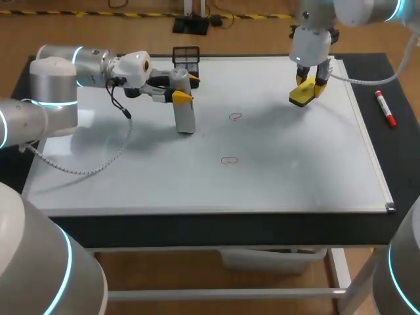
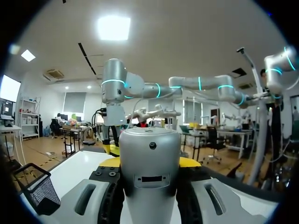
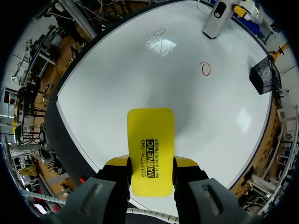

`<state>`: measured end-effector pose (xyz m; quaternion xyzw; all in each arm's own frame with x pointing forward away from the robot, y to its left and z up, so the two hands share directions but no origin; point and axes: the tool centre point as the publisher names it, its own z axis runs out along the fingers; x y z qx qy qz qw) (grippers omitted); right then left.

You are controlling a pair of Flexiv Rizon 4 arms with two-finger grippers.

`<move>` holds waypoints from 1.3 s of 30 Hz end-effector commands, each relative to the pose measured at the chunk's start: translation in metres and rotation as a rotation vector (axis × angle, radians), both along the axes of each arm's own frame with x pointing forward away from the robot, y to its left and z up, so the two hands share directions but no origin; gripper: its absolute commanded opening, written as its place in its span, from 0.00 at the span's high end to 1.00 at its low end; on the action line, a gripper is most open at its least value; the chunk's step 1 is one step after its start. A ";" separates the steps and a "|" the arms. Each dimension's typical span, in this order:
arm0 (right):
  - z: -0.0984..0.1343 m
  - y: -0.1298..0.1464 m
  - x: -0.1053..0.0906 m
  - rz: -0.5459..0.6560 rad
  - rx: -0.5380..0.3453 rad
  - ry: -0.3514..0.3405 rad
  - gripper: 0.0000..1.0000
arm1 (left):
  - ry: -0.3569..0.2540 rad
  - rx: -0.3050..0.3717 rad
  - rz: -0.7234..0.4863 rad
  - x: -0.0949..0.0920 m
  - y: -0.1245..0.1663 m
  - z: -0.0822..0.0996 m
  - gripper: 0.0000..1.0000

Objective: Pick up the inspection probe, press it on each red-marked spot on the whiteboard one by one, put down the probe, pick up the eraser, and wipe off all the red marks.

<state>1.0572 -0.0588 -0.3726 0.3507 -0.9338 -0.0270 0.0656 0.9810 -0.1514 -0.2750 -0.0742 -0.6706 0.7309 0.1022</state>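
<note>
- Closest to me, the whiteboard [image 1: 315, 177] is bare along its near edge, with the dark desk [image 1: 197, 226] showing as a rim around it. There is plenty of open room to sweep on this side.
- Next out is the nearer red mark [image 1: 228, 160], a small ring about mid-board, not wiped.
- Beyond it, nearly in line, is the farther red mark [image 1: 235, 116], also not wiped.
- To the left of that mark stands the inspection probe [image 1: 185, 111], upright with its foot on the board. My left jaws are clamped on its upper part from both sides (in the left wrist view its body fills the gap between them). The probe is near the farther mark but not on it.
- Off the board's right edge, on the desk, lies a red marker [image 1: 385, 108], its length running roughly along that edge. I would keep clear of it.
- Farther out, over the board's far right corner, my right jaws grip the eraser [image 1: 305, 92] by its long sides, its long axis pointing straight ahead of them. It is held clear above the board.
- From the eraser, both marks lie toward the middle and toward me, the farther mark first. I judge the right arm is the one to wipe, though the probe stands close to that path.
- At the far edge, behind the probe, sits a black mesh basket [image 1: 186, 58].
</note>
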 end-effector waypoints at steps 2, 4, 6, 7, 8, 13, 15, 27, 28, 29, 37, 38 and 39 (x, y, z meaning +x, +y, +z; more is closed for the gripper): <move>0.002 0.000 0.001 0.002 -0.004 0.003 1.00 | -0.007 0.029 0.024 -0.004 0.003 0.016 1.00; 0.002 0.000 0.001 0.002 -0.004 0.003 1.00 | -0.006 0.031 0.034 -0.003 0.005 0.020 1.00; 0.002 0.000 0.001 0.002 -0.004 0.003 1.00 | -0.004 0.033 0.049 -0.002 0.008 0.022 1.00; 0.002 0.000 0.001 0.002 -0.004 0.003 1.00 | -0.005 0.031 0.052 -0.001 0.009 0.023 1.00; 0.002 0.000 0.001 0.002 -0.004 0.003 1.00 | -0.005 0.032 0.063 0.001 0.011 0.025 1.00; 0.002 0.000 0.001 0.002 -0.004 0.003 1.00 | -0.008 0.033 0.084 0.009 0.021 0.031 1.00; 0.002 0.000 0.001 0.002 -0.004 0.003 1.00 | -0.019 0.036 0.094 0.013 0.025 0.034 1.00; 0.002 0.000 0.001 0.002 -0.004 0.003 1.00 | -0.056 0.025 0.225 0.050 0.073 0.050 1.00; 0.002 0.000 0.001 0.002 -0.004 0.003 1.00 | -0.063 0.032 0.237 0.053 0.077 0.051 1.00; 0.002 0.000 0.001 0.002 -0.004 0.003 1.00 | -0.065 0.032 0.252 0.056 0.081 0.052 1.00; 0.002 0.000 0.001 0.002 -0.004 0.003 1.00 | -0.088 0.042 0.356 0.084 0.116 0.060 1.00; 0.002 0.000 0.001 0.002 -0.004 0.003 1.00 | -0.090 0.044 0.367 0.087 0.120 0.060 1.00; 0.002 0.000 0.001 0.002 -0.004 0.003 1.00 | -0.089 0.044 0.381 0.090 0.124 0.061 1.00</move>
